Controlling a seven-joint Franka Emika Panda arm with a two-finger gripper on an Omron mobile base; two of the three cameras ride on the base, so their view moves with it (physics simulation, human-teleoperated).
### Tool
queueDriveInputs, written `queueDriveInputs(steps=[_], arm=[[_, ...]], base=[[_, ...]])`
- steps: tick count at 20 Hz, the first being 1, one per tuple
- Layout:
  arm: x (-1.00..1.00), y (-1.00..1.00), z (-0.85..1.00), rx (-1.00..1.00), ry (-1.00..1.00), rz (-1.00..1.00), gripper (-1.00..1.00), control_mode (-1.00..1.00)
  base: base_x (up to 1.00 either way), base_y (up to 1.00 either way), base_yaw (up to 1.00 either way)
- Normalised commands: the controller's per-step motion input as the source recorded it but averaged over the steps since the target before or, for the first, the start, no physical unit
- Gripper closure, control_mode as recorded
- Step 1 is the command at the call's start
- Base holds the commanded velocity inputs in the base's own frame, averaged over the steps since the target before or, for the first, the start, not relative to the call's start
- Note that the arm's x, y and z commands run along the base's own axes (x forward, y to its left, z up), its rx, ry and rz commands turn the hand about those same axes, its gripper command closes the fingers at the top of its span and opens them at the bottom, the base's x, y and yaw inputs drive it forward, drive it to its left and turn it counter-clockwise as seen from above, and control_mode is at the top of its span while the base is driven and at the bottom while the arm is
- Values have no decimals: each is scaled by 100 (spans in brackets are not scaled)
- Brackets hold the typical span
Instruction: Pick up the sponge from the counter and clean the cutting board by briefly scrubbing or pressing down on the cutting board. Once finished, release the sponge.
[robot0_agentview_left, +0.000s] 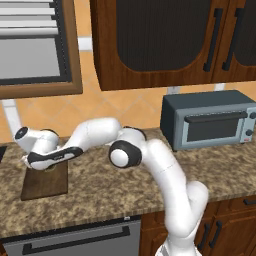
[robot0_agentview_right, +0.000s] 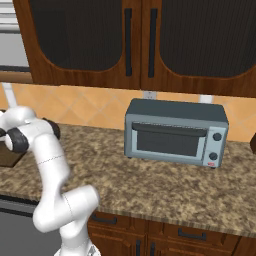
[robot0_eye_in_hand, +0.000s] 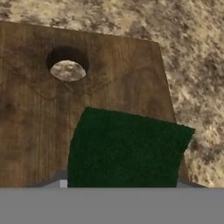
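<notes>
The dark green sponge (robot0_eye_in_hand: 127, 148) looms large at the bottom of the hand view, over the near right part of the dark brown cutting board (robot0_eye_in_hand: 35, 118); it hides my fingertips. The board's small hole (robot0_eye_in_hand: 68, 70) lies just beyond the sponge. Seen from the left base, my gripper (robot0_agentview_left: 36, 169) points down onto the cutting board (robot0_agentview_left: 50, 184) at the left end of the granite counter (robot0_agentview_left: 100, 192), shut on the sponge. The right base view has a corner of the board (robot0_agentview_right: 7, 157) at its left edge, behind my arm.
A grey toaster oven (robot0_agentview_left: 210, 120) (robot0_agentview_right: 175, 132) stands on the counter against the tiled wall, well to the right of the board. Dark wooden cabinets hang above. Bare counter (robot0_eye_in_hand: 197, 65) borders the board's right side.
</notes>
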Motion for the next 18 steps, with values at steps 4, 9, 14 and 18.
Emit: queueDriveInputs(steps=[4,9,14,18], arm=[[22,-23,33,24,-1,5,100,-100],[56,-69,4,11,0,0,100,-100],[62,-26,-86,-5,3,1,100,-100],[44,49,-38,-2,5,-1,100,-100]], base=[[0,0,0],[0,0,0],[0,0,0],[0,0,0]])
